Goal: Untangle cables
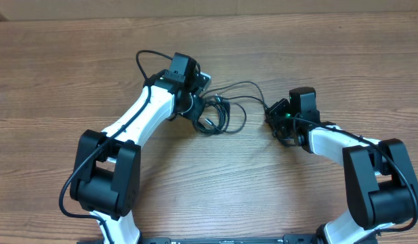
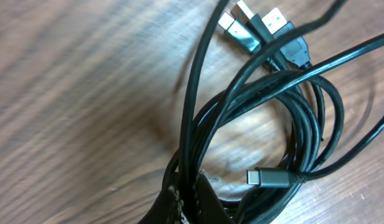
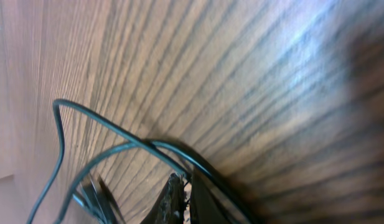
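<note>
Now left fingers (image 2: 210, 202) clamp the cables (image 2: 307, 134) and right fingers (image 3: 201, 208) pinch one strand (image 3: 59, 143), so next probably means opening the left fingers to let go.

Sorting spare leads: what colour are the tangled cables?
The cables are black, plug ends silvery; left wrist view shows best.

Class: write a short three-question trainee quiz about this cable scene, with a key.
1. True or false: the left tool and right tool are each shut on the cables.
2. The knotted bundle lies: A) by the left tool, B) by the right tool, C) midway between them.
3. Fill in: the table is ___-grained.
Key: 1 true; 2 A; 3 wood.
</note>
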Robot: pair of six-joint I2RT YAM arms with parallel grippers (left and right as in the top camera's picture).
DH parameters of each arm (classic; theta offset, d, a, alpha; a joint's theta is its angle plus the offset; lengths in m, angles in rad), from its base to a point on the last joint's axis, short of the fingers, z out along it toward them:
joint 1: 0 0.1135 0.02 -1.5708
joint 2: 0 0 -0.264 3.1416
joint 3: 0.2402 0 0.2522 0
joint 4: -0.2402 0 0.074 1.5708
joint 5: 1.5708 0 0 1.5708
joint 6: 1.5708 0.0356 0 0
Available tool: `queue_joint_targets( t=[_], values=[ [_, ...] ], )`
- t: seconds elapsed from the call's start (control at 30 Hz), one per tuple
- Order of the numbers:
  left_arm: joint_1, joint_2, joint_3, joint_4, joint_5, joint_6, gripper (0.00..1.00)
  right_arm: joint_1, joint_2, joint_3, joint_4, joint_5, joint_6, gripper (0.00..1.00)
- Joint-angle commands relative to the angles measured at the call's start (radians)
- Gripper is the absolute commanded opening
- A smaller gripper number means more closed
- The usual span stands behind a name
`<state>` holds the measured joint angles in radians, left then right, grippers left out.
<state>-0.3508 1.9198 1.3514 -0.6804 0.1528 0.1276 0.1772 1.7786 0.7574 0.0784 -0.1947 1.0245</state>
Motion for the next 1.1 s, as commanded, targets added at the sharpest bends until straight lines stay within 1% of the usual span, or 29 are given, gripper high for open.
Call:
queue_joint_targets(
  t=[0.0, 0.17, 0.3, 0.4, 0.53, 0.63, 0.83, 0.93, 1.07],
  values=[
    [0.003, -0.011, -0.026, -0.004, 0.098, 0.066, 0.04, 0.001, 0.011, -0.010, 0.015, 0.051, -0.054, 0.04],
    [0.001, -0.011, -0.053, -0.010, 0.111, -0.018, 0.04, 0.001, 0.011, -0.010, 0.024, 0.080, -0.055, 0.04],
    [-0.018, -0.011, -0.087, -0.019, 0.118, -0.031, 0.05, 0.001, 0.011, -0.010, 0.034, 0.093, -0.058, 0.04],
    [-0.037, -0.011, -0.112, -0.024, 0.118, -0.031, 0.12, 0.001, 0.011, -0.010, 0.033, 0.092, -0.058, 0.04],
    [-0.052, -0.011, -0.125, -0.048, 0.105, -0.059, 0.16, 0.001, 0.011, -0.010, 0.033, 0.092, -0.058, 0.04],
    [-0.052, -0.011, -0.090, -0.103, 0.106, -0.080, 0.27, 0.001, 0.011, -0.010, 0.033, 0.089, -0.058, 0.04],
    [-0.051, -0.011, 0.105, -0.245, 0.099, -0.080, 0.51, 0.001, 0.011, -0.010, 0.033, 0.089, -0.058, 0.04],
    [-0.051, -0.011, 0.169, -0.235, 0.099, -0.084, 0.54, 0.001, 0.011, -0.010, 0.033, 0.089, -0.058, 0.04],
    [-0.051, -0.010, 0.175, -0.186, 0.098, -0.099, 0.54, 0.001, 0.011, -0.010, 0.032, 0.080, -0.063, 0.04]
  ],
)
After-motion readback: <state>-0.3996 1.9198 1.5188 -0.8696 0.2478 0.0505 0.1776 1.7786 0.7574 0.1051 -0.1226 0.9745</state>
